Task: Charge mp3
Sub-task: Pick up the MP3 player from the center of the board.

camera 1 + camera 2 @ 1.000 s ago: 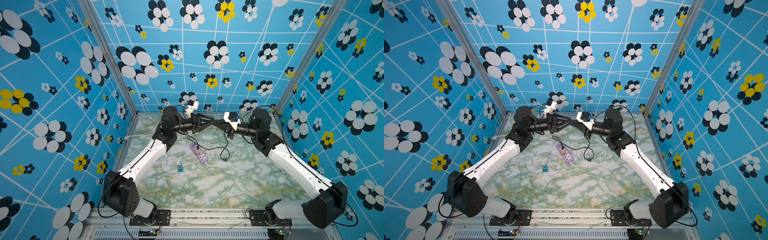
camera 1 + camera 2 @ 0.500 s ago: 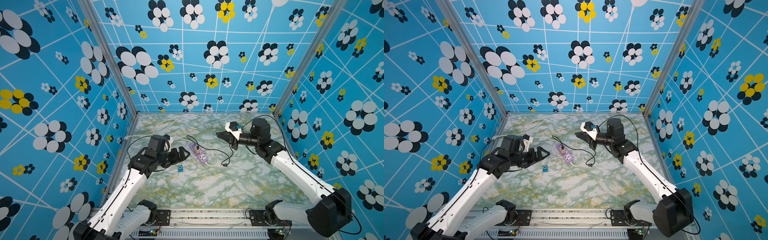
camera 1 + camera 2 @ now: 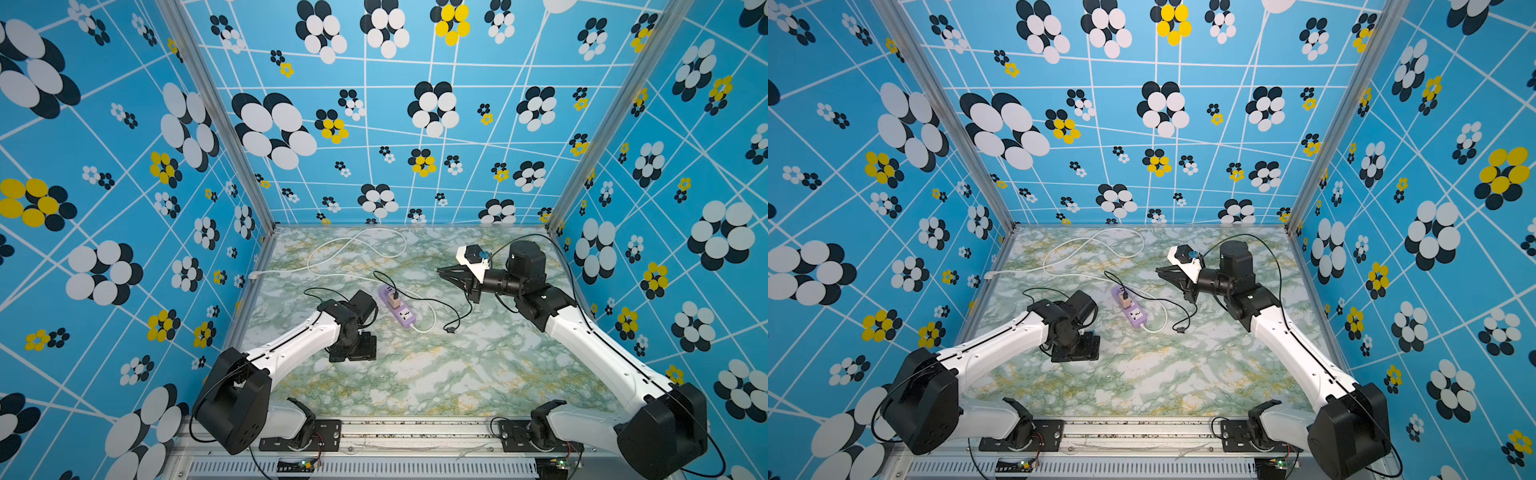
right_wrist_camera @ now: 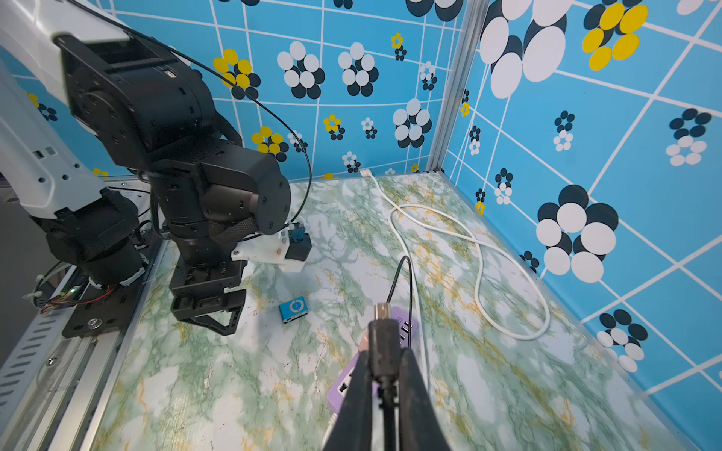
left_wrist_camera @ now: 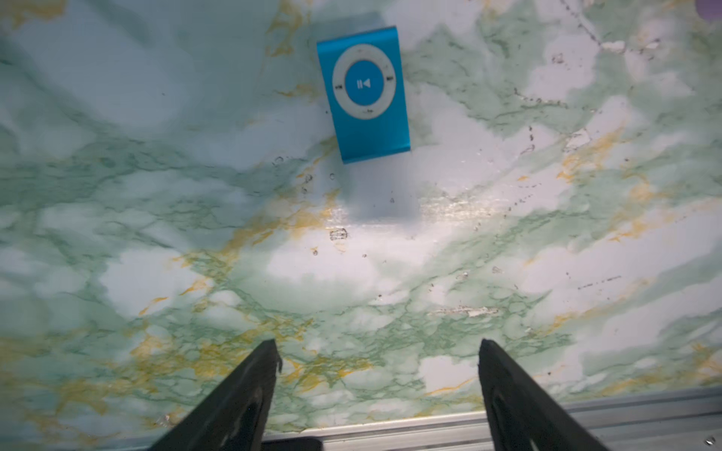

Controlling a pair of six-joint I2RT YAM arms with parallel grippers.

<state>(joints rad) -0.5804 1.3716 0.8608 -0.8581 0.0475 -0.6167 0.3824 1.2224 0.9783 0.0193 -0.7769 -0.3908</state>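
mp3 lies flat on the marbled table with its control ring facing up. It is a little ahead of the left gripper, whose fingers are spread wide with nothing between them. We cannot see the mp3 in either top view, because the left wrist, left of centre in the frame, covers that spot. The right gripper is right of centre in a top view, well apart from the mp3. It is clenched on the cable plug, whose metal tip points forward.

We judge the step in hand to be the pick-up: the plug is ready and the mp3 is not yet held. The next move calls for the left fingers to come forward over the mp3 and close across its narrow sides. They must be low enough to catch so thin a body and leave the port end free. We cannot tell which edge carries the port.

Around it, the lilac power strip sits at centre frame with a pinkish charger plugged in. The black cable loops to the strip's right, and a white cord coils toward the upper middle. The strip lies near the mp3, and the slack cable may drag as the plug travels.
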